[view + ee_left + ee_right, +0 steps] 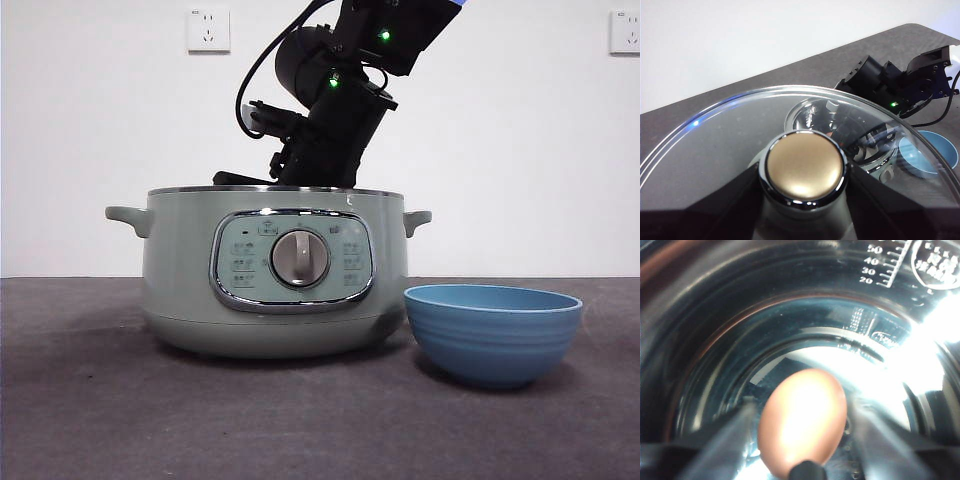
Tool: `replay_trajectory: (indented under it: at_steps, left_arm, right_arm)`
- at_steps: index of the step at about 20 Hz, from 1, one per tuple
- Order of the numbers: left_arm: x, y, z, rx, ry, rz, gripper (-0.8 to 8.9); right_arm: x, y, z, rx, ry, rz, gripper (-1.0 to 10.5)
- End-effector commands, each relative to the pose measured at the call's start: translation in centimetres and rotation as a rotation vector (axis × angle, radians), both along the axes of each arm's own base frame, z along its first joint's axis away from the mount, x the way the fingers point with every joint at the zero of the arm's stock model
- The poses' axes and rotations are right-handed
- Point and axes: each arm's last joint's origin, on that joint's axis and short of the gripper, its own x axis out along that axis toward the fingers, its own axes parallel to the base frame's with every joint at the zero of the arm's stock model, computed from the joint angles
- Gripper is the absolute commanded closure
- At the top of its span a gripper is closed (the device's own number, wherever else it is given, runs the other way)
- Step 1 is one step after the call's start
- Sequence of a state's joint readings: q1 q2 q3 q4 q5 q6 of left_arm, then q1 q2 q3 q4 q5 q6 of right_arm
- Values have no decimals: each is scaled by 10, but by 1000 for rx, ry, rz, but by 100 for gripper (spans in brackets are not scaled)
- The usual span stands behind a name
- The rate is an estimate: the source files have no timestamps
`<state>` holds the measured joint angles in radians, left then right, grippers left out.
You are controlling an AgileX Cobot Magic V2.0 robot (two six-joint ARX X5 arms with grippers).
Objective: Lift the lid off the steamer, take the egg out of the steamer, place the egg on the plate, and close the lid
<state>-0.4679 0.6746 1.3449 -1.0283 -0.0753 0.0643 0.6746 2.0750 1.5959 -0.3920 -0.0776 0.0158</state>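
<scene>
Inside the steamer, the right gripper has its two black jaws spread to either side of a brown egg; the right wrist view shows the jaws flanking the egg closely, though whether they press on the shell cannot be told from the blur. Around the egg lies the dark, shiny inner wall of the pot, with white measuring marks printed on it and a strong glare on one side. In the front view the right arm comes down from above as a big dark mass with small green lights, and its lower end drops behind the chrome rim of the pale sage-green steamer, so the gripper itself is hidden there. The left gripper pinches the knob of the lid, one dark jaw on each side of the knob, whose top looks golden within a chrome ring. The clear glass lid is held off the pot, and through and past it the left wrist view shows the open steamer well below with the right arm reaching into it, and the plate beside the pot. In the front view the steamer stands open on the dark grey table, its control dial facing the camera, and the plate, a deep blue ribbed bowl, sits just beside it. Two white wall sockets show on the wall behind.
</scene>
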Motion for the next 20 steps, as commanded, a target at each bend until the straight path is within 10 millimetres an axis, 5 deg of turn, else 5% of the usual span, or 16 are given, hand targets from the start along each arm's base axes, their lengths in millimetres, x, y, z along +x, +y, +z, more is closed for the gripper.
replay_trajectory:
  at_steps: [1,4,7,11,15,17,20]
  left_arm:
    - [-5,2,9,-21,-71,-8,822]
    - [-5,2,8,-17,-64,-8,822]
    - [-5,2,8,-13,-56,-8,822]
    - [-5,2,8,-14,-57,-8,822]
    - [-5,2,8,-17,-59,-13,822]
    - [-5,2,8,-17,-59,-14,822]
    - [-5,2,8,-24,-55,-37,822]
  right_arm:
    - [0,2,-9,-2,25,-12,770]
    - [1,3,-8,0,23,-11,960]
    - [-1,4,1,19,-1,-7,958]
    - [-24,-15,78,110,-116,-7,959]
    - [-75,-61,159,89,-206,-5,958]
    - [-100,-93,185,36,-209,-40,959]
    - [-114,-129,198,1,-178,-108,959]
